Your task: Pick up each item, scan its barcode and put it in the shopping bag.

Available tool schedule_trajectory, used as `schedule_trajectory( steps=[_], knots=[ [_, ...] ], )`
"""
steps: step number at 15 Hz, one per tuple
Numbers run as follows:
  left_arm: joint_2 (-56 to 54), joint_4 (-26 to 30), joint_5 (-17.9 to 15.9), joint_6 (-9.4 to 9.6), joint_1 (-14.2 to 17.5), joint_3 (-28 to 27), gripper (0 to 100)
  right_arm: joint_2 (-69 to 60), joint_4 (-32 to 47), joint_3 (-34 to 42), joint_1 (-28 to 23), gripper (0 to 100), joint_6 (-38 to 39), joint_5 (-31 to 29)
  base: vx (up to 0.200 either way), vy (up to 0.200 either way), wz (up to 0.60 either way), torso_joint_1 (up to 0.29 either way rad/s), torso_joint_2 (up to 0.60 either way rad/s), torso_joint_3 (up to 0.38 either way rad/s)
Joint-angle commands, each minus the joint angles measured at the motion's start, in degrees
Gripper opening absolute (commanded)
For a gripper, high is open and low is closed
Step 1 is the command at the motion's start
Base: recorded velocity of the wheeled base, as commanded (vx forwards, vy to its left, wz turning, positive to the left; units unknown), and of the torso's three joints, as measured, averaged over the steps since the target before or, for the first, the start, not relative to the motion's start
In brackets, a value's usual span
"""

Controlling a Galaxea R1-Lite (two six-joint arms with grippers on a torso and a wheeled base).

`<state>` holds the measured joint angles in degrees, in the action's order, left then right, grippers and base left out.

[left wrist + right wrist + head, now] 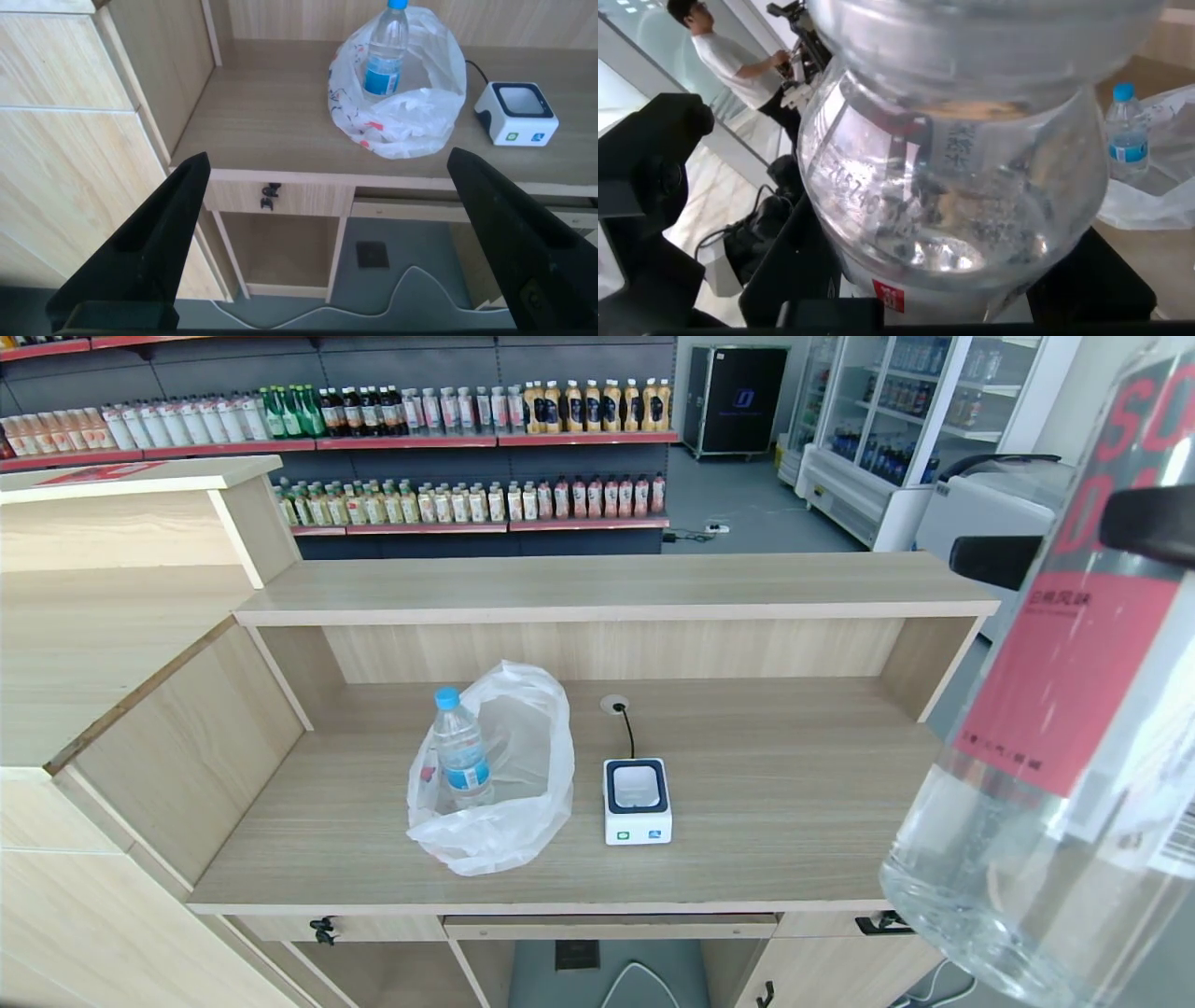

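A: R arm status?
B: right gripper (1074, 541) clamped on clear bottle (1055, 709) w/ pink label, one finger each side of the body. Bottle is up in the air close to the head cam, tilted, off the right end of the counter (794, 784), well apart from the bag.
A: L arm?
B: left gripper (329, 163) jaws wide apart, nothing btwn them. Sits low, in front of the counter's front edge, left part.
A: bag?
B: shopping bag (523, 803) on counter, left of centre, mouth open, slumped. Blue-cap water bottle (460, 751) stands upright in it, at the bag's left side.
A: scanner?
B: scanner (637, 800) flat on counter just right of the bag, not touching it, window facing up. Black cable (627, 728) runs from its back to a round hole (613, 704) in the countertop.
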<state>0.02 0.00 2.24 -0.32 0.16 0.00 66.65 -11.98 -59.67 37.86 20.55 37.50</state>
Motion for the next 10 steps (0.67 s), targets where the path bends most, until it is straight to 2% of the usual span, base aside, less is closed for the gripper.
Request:
schedule_trajectory(
  steps=[1,3,5,8,10],
  knots=[
    [-0.02,0.0,0.04,-0.03,0.02,0.0,100,-0.38,0.12,0.35,-0.16,0,-0.07,0.03,0.0,0.0,0.0,0.0,0.0,0.0],
    [-0.02,0.0,0.04,-0.03,0.02,0.0,100,-0.99,0.73,0.61,-0.77,0,-0.34,0.03,0.0,0.0,0.0,0.0,0.0,0.0],
    [-0.02,0.0,0.04,-0.03,0.02,0.0,100,-0.9,0.47,1.67,-4.03,0,-2.45,-0.23,0.0,0.0,0.0,0.0,0.0,0.0],
    [-0.02,0.0,0.04,-0.03,0.02,0.0,100,-0.2,0.03,4.74,-13.08,0,-7.37,-2.69,0.0,0.0,0.0,0.0,0.0,0.0],
    [-0.02,0.0,0.04,-0.03,0.02,0.0,100,-0.46,-3.4,10.72,-21.6,0,-12.73,-4.72,0.0,0.0,0.0,0.0,0.0,0.0]
  ],
)
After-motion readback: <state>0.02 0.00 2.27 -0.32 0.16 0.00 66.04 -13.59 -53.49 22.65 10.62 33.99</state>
